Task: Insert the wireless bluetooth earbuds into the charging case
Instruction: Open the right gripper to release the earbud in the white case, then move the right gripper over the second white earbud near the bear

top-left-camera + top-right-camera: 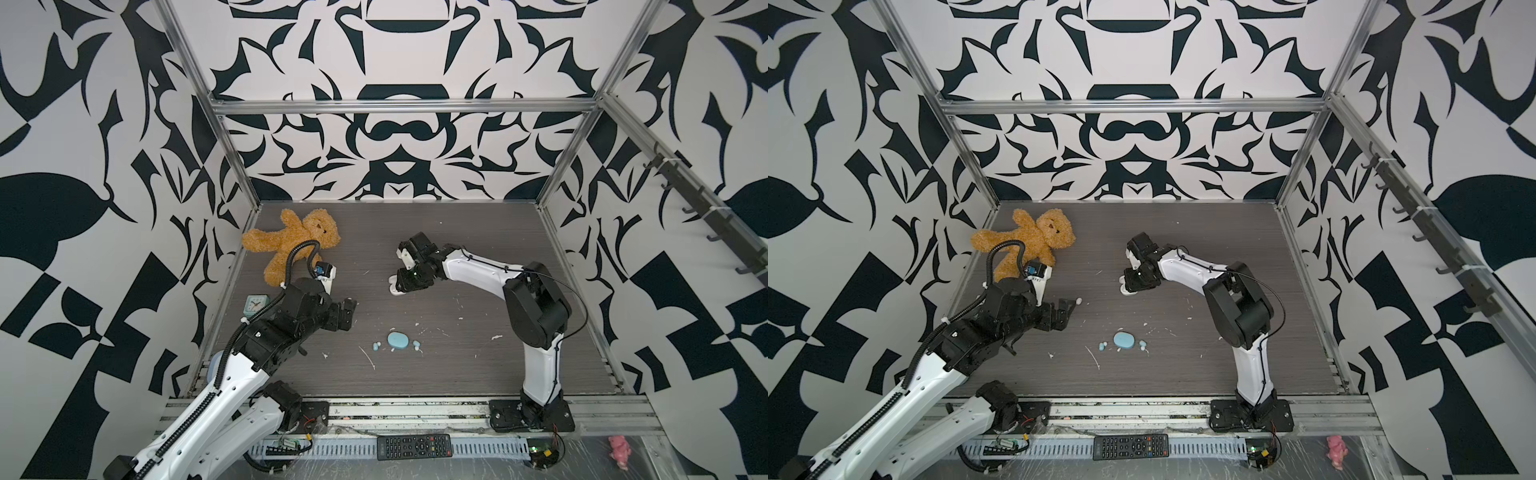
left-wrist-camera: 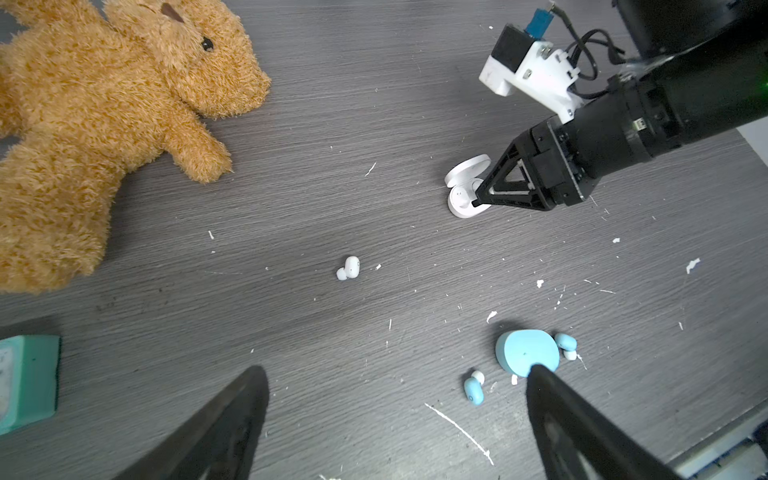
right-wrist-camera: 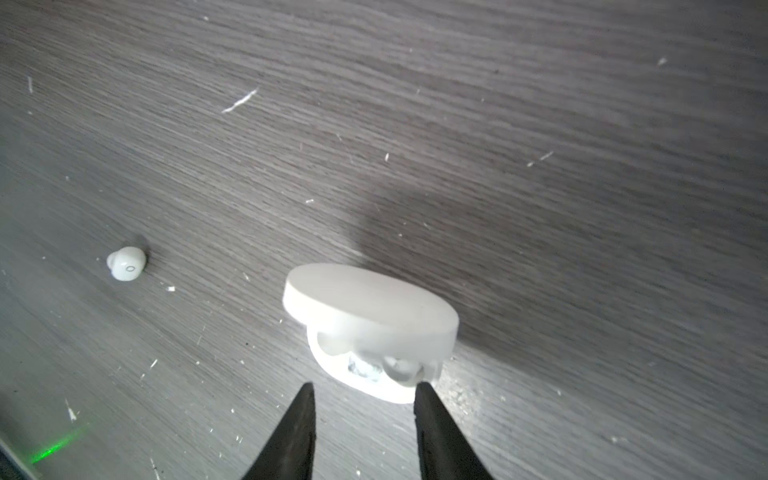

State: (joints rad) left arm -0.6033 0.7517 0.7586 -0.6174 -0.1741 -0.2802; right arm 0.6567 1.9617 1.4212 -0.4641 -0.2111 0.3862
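Observation:
The white charging case point(image 3: 370, 328) lies on the dark table with its lid raised; a rounded white shape sits in one well. My right gripper point(image 3: 365, 386) is open, its tips right at the case's front rim with nothing between them, as the left wrist view of that case point(image 2: 467, 187) confirms. One loose white earbud point(image 2: 349, 268) lies apart on the table point(image 3: 126, 264). A closed light blue case point(image 1: 398, 340) has a blue earbud point(image 1: 376, 345) on one side and another blue earbud point(image 1: 416, 344) on the other. My left gripper point(image 2: 397, 372) hangs wide open and empty above the table.
A brown teddy bear point(image 1: 291, 245) lies at the back left, and a teal clock point(image 1: 253, 304) sits beside the left arm. A black remote point(image 1: 413, 446) and a pink toy point(image 1: 619, 451) lie on the front rail. White flecks dot the table.

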